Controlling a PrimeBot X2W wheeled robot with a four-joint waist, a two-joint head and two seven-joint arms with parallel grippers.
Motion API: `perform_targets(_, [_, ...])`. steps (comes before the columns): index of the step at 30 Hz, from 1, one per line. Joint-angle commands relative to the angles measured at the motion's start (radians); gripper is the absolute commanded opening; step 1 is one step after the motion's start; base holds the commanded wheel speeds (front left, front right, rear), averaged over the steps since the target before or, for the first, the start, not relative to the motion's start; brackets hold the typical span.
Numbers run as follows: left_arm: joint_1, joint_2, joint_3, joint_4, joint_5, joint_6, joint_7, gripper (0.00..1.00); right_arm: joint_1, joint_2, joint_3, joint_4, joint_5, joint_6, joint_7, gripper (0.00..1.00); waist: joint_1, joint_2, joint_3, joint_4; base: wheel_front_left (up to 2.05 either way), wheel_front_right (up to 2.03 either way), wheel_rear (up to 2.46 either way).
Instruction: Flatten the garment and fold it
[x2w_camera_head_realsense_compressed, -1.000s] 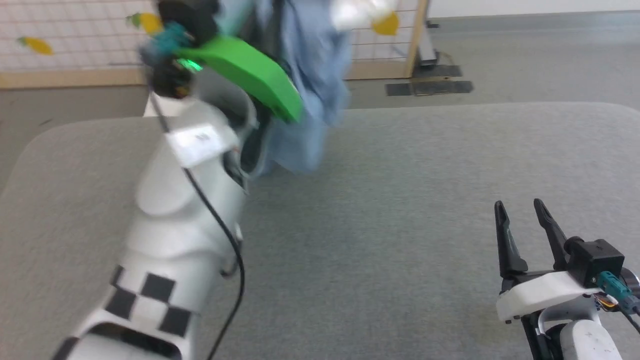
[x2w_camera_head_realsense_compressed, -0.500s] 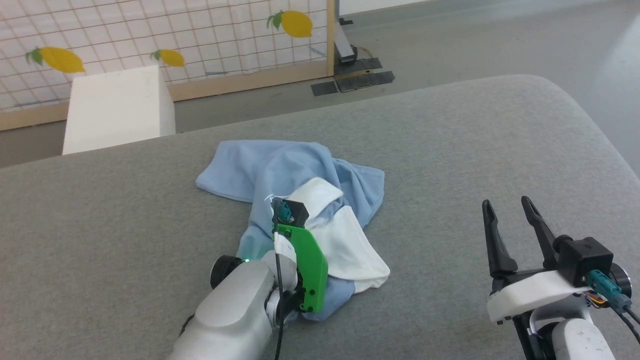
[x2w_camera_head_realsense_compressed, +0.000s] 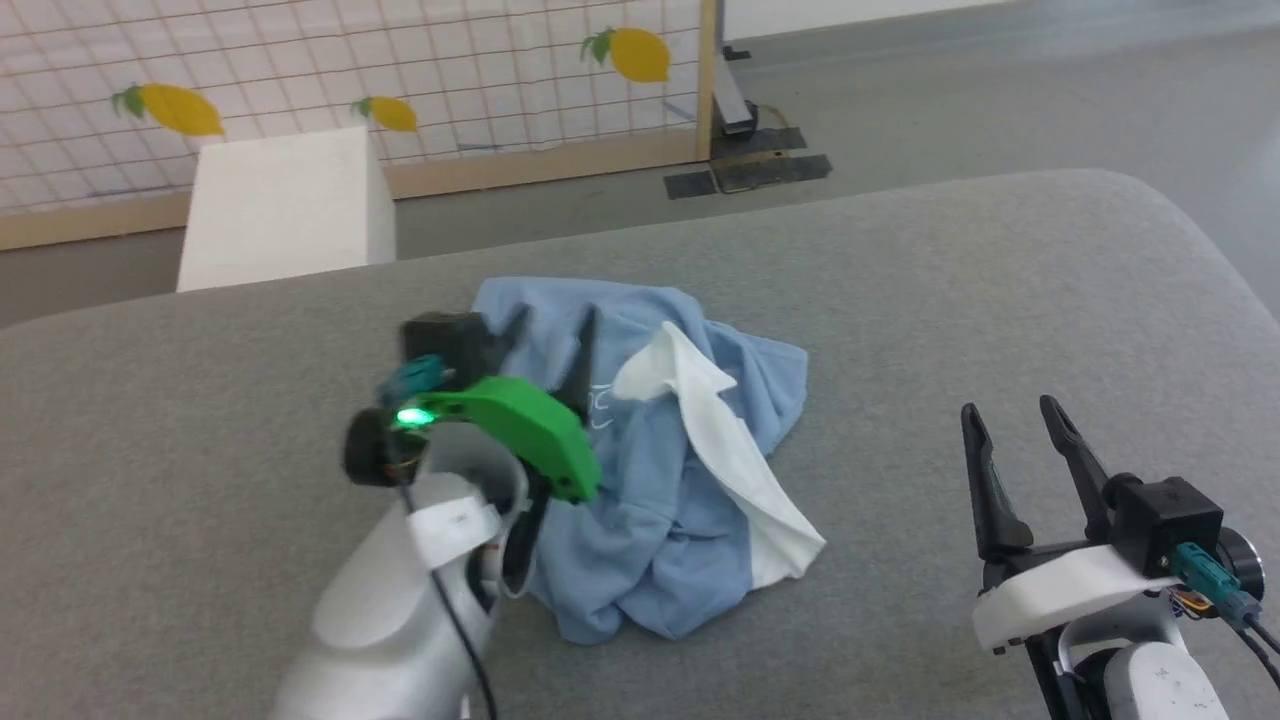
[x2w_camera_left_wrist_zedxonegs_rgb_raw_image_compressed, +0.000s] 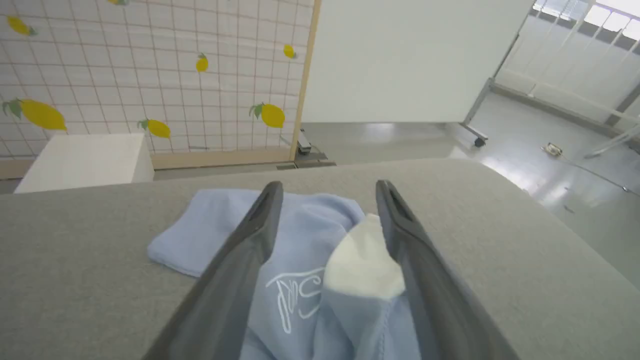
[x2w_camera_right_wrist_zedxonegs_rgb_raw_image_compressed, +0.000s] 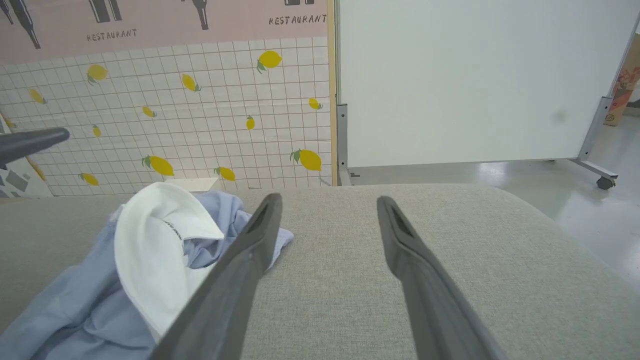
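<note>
The left gripper (x2w_camera_head_realsense_compressed: 553, 335) hung over the crumpled garment (x2w_camera_head_realsense_compressed: 660, 480) with its fingers spread wide, clamping nothing. The right gripper (x2w_camera_head_realsense_compressed: 1008, 408), equally spread and empty, sat near the worktop's (x2w_camera_head_realsense_compressed: 950, 270) front right corner, apart from the cloth. The garment lay heaped mid-worktop. The left wrist view showed its cursive logo (x2w_camera_left_wrist_zedxonegs_rgb_raw_image_compressed: 300, 300) between the fingers, the right wrist view its upturned white collar (x2w_camera_right_wrist_zedxonegs_rgb_raw_image_compressed: 150, 240).

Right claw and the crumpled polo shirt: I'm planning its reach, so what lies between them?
Only a bare stretch of the grey padded surface lies between the right claw and the polo shirt, as the head view shows.
</note>
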Motion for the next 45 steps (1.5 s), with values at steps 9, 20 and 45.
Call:
perform_targets(9, [0.17, 0.095, 0.109, -0.174, 0.09, 0.028, -0.181, 1.0, -0.002, 0.0, 0.011, -0.022, -0.002, -0.002, 0.01, 1.0, 0.0001, -0.0001, -0.006, 0.104, 0.0, 0.0, 0.0])
perform_targets(20, [0.351, 0.102, 0.138, -0.219, 0.161, -0.065, -0.18, 1.0, -0.008, 0.0, 0.012, -0.022, 0.007, -0.002, 0.007, 1.0, 0.0001, -0.0001, 0.02, 0.143, 0.0, 0.0, 0.0])
perform_targets(45, [0.291, 0.039, -0.074, -0.023, 0.04, -0.143, 0.417, 0.0, -0.025, 0.0, 0.022, 0.005, 0.022, -0.002, -0.008, 1.0, 0.0001, -0.0001, 0.054, 0.081, 0.0, 0.0, 0.0])
